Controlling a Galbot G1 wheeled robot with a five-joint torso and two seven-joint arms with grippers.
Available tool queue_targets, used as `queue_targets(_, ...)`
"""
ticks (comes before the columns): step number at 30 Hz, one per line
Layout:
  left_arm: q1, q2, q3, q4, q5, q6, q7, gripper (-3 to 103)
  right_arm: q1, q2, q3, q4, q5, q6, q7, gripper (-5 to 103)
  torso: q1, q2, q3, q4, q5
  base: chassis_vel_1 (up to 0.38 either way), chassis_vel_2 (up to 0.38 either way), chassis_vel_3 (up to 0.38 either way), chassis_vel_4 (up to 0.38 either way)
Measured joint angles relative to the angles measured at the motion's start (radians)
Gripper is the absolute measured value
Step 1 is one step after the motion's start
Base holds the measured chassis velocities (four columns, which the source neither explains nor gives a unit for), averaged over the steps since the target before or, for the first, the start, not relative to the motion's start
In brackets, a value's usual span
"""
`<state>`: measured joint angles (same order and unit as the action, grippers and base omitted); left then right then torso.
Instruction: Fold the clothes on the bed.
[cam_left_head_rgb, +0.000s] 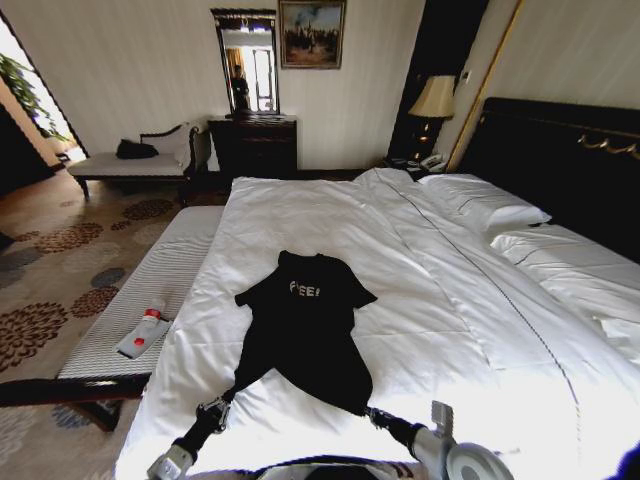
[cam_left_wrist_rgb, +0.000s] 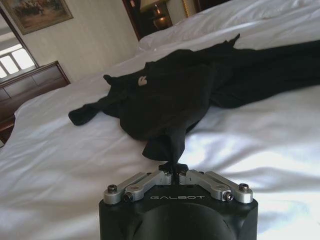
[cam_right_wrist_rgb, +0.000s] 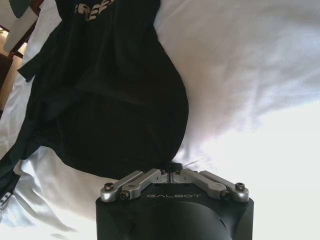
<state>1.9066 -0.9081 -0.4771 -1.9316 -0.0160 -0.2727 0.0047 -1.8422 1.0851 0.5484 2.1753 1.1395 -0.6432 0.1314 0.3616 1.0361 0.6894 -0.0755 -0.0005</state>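
The clothes, a black T-shirt (cam_left_head_rgb: 305, 330) with white chest lettering, lie spread on the white duvet of the bed (cam_left_head_rgb: 330, 215), collar away from me. My left gripper (cam_left_head_rgb: 215, 408) is shut on the shirt's near left hem corner. In the left wrist view the left gripper (cam_left_wrist_rgb: 174, 169) pinches a peak of black cloth (cam_left_wrist_rgb: 165, 95), lifted off the duvet. My right gripper (cam_left_head_rgb: 378, 414) is shut on the near right hem corner. The right wrist view has the right gripper (cam_right_wrist_rgb: 171, 171) closed on the edge of the T-shirt (cam_right_wrist_rgb: 115, 100).
A striped bench (cam_left_head_rgb: 160, 290) stands along the bed's left side with a red-capped bottle (cam_left_head_rgb: 145, 333) on it. Pillows (cam_left_head_rgb: 490, 205) and the dark headboard (cam_left_head_rgb: 560, 160) are at the right. A chaise (cam_left_head_rgb: 130, 168), dresser (cam_left_head_rgb: 252, 145) and lamp (cam_left_head_rgb: 433, 100) line the far wall.
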Motion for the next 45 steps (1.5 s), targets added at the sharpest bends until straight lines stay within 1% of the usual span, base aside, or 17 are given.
queue_targets(2,0.008,0.001,-0.008,-0.016,-0.009,0.004,0.000,2,-0.003,-0.003,0.004,0.008,0.003,0.000,0.001,0,0.000,0.000,0.000,-0.0001,-0.0001,0.000,0.000,0.000,0.000)
queue_targets(5,0.058,0.005,-0.050,-0.092,-0.068,0.026,0.000,2,-0.026,-0.025,0.033,0.068,0.033,-0.003,0.011,0,0.000,0.000,0.000,0.0001,-0.0002,0.000,0.000,0.000,0.000)
queue_targets(6,0.058,0.005,-0.050,-0.092,-0.068,0.026,0.000,2,-0.026,-0.025,0.033,0.068,0.033,-0.003,0.011,0,0.000,0.000,0.000,0.0001,-0.0002,0.000,0.000,0.000,0.000)
queue_targets(9,0.109,0.005,-0.107,-0.155,-0.107,0.033,0.000,2,-0.054,-0.062,0.081,0.136,0.092,-0.015,0.030,0,0.000,0.000,0.000,-0.0001,-0.0003,0.000,0.000,0.000,0.000)
queue_targets(10,0.109,0.005,-0.107,-0.155,-0.107,0.033,0.000,2,-0.054,-0.062,0.081,0.136,0.092,-0.015,0.030,0,0.000,0.000,0.000,-0.0001,-0.0003,0.000,0.000,0.000,0.000)
queue_targets(14,0.147,-0.002,-0.182,-0.225,-0.194,0.051,0.000,2,-0.068,-0.094,0.125,0.195,0.148,-0.028,0.056,0,0.000,0.000,0.000,-0.0002,-0.0003,0.000,0.000,0.000,0.000)
queue_targets(17,0.163,-0.004,-0.209,-0.255,-0.212,0.055,0.001,2,-0.076,-0.101,0.139,0.223,0.161,-0.034,0.063,0,0.000,0.000,0.000,-0.0001,0.0000,0.000,0.000,0.000,0.000)
queue_targets(21,0.172,-0.008,-0.212,-0.265,-0.198,0.055,0.001,2,-0.085,-0.103,0.138,0.232,0.146,-0.038,0.063,0,0.000,0.000,0.000,-0.0002,0.0006,0.000,0.000,0.000,0.000)
queue_targets(25,0.172,-0.019,-0.149,-0.217,-0.130,0.046,0.002,2,-0.081,-0.081,0.074,0.164,0.060,-0.029,0.049,0,0.000,0.000,0.000,0.0000,0.0001,0.000,0.000,0.000,0.000)
queue_targets(26,0.172,-0.019,-0.149,-0.217,-0.130,0.046,0.002,2,-0.081,-0.081,0.074,0.164,0.060,-0.029,0.049,0,0.000,0.000,0.000,0.0000,0.0001,0.000,0.000,0.000,0.000)
queue_targets(27,0.177,-0.022,-0.134,-0.205,-0.111,0.041,0.002,2,-0.080,-0.072,0.052,0.142,0.028,-0.022,0.041,0,0.000,0.000,0.000,0.0000,0.0001,0.000,0.000,0.000,0.000)
queue_targets(29,0.189,-0.025,-0.129,-0.201,-0.099,0.034,0.002,2,-0.085,-0.064,0.043,0.129,0.006,-0.016,0.032,0,0.000,0.000,0.000,0.0000,0.0001,0.000,0.000,0.000,0.000)
queue_targets(34,0.213,-0.030,-0.150,-0.223,-0.114,0.030,0.003,2,-0.097,-0.062,0.062,0.143,0.018,-0.013,0.028,0,0.000,0.000,0.000,-0.0001,0.0000,0.000,0.000,0.000,0.000)
queue_targets(39,0.251,-0.045,-0.206,-0.270,-0.166,0.029,0.003,2,-0.121,-0.076,0.126,0.203,0.089,-0.029,0.047,0,0.000,0.000,0.000,-0.0001,0.0000,0.000,0.000,0.000,0.000)
queue_targets(40,0.251,-0.045,-0.206,-0.270,-0.166,0.029,0.003,2,-0.121,-0.076,0.126,0.203,0.089,-0.029,0.047,0,0.000,0.000,0.000,-0.0001,0.0000,0.000,0.000,0.000,0.000)
queue_targets(44,0.310,-0.048,-0.286,-0.296,-0.216,0.027,0.003,2,-0.160,-0.111,0.207,0.240,0.136,-0.075,0.079,0,0.000,0.000,0.000,-0.0001,-0.0001,0.000,0.000,0.000,0.000)
queue_targets(45,0.310,-0.048,-0.286,-0.296,-0.216,0.027,0.003,2,-0.160,-0.111,0.207,0.240,0.136,-0.075,0.079,0,0.000,0.000,0.000,-0.0001,-0.0001,0.000,0.000,0.000,0.000)
